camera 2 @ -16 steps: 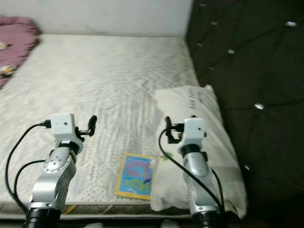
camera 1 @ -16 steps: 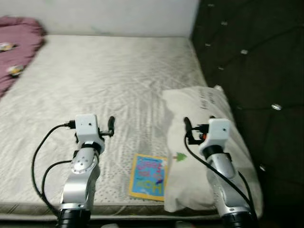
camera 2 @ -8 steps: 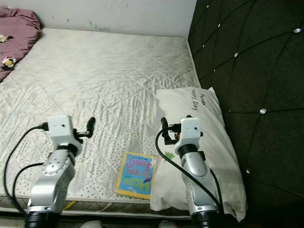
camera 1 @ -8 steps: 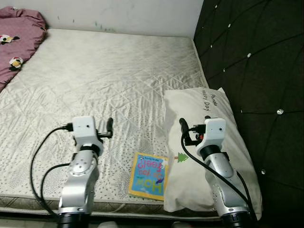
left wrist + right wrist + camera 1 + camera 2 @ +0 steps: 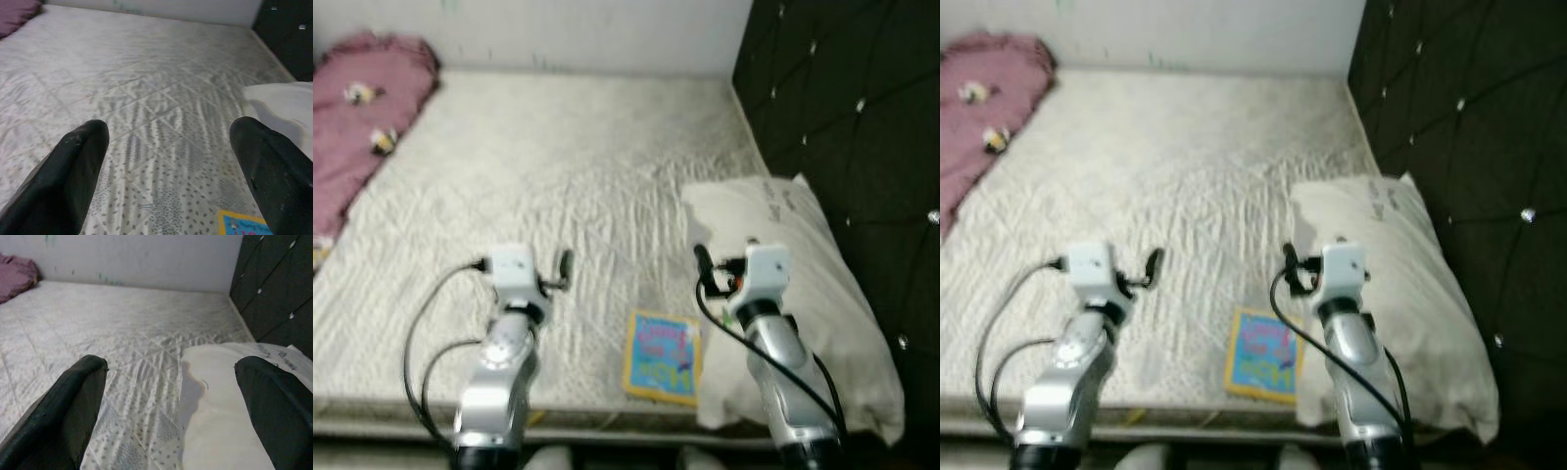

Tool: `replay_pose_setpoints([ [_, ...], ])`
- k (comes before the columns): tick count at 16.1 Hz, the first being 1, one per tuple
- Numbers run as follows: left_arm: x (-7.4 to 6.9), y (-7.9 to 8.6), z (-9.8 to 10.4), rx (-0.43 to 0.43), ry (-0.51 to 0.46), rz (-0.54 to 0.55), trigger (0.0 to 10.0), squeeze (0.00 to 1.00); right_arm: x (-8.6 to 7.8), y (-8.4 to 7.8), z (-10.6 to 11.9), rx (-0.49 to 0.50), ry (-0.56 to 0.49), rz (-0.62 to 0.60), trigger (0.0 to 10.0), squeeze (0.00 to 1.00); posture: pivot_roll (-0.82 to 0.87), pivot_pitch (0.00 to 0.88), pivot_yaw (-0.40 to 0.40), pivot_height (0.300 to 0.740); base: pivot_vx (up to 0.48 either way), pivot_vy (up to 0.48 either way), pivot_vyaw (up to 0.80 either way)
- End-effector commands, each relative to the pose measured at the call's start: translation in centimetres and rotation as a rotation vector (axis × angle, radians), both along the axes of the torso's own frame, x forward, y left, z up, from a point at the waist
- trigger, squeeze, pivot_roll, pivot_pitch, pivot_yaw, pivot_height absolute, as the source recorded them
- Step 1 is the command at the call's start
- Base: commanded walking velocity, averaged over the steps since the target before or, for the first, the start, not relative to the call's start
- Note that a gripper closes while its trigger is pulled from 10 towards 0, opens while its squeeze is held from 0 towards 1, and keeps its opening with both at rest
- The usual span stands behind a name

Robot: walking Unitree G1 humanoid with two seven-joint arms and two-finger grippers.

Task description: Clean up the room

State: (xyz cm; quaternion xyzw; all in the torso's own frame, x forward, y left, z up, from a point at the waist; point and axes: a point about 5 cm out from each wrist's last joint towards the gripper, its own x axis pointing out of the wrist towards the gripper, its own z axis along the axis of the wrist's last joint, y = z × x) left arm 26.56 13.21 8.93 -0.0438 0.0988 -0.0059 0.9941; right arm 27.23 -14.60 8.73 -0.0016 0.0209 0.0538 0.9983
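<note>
At the lower centre of the frame, a colourful book (image 5: pixel 662 356) lies flat on the bed (image 5: pixel 558 176), beside the pillow (image 5: pixel 803 294), long axis running away from the robot. It sits between both spread, empty claws, left claw (image 5: pixel 565 266) and right claw (image 5: pixel 701 262); the right looks nearer.

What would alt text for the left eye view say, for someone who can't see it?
Two silver robot arms reach over a bare quilted white mattress: the left claw and the right claw hover above it, holding nothing. A small colourful rectangular children's book lies near the front edge beside a white pillow, with a crumpled maroon blanket far left.
</note>
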Motion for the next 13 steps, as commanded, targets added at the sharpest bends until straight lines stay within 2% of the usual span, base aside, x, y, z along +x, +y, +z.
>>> replay_pose_setpoints([
  [1,0.08,1.02,0.34,0.014,-0.015,0.032,10.0,0.0,0.26,0.73,0.55,0.012,-0.022,0.012,10.0,0.0,-0.01,0.0,-0.012,0.74,0.0,0.48,0.0],
  [2,0.25,1.22,0.55,0.002,-0.034,0.039,10.0,0.0,0.29,0.76,0.58,0.012,-0.023,0.012,10.0,0.0,-0.01,0.0,-0.014,0.74,0.0,0.48,0.0],
  [3,0.43,1.34,0.79,0.033,-0.048,0.019,10.0,0.0,0.32,0.65,0.6,0.011,-0.024,0.008,10.0,0.0,-0.01,0.0,-0.014,0.74,0.0,0.48,0.0],
  [6,0.57,1.69,0.6,0.035,-0.037,0.031,10.0,0.0,0.45,0.56,0.6,0.012,-0.025,0.005,10.0,0.0,-0.01,0.0,-0.015,0.74,0.0,0.48,-0.14],
  [11,0.71,1.37,0.99,-0.033,-0.062,0.015,10.0,0.0,0.63,0.57,0.64,0.001,-0.029,0.01,10.0,0.0,-0.02,0.0,-0.021,0.74,0.0,0.479,0.0],
  [13,0.69,1.5,0.81,-0.011,-0.049,0.01,10.0,0.0,0.67,0.56,0.65,-0.004,-0.028,0.01,10.0,0.0,-0.01,0.0,-0.02,0.74,0.0,0.476,0.0],
])
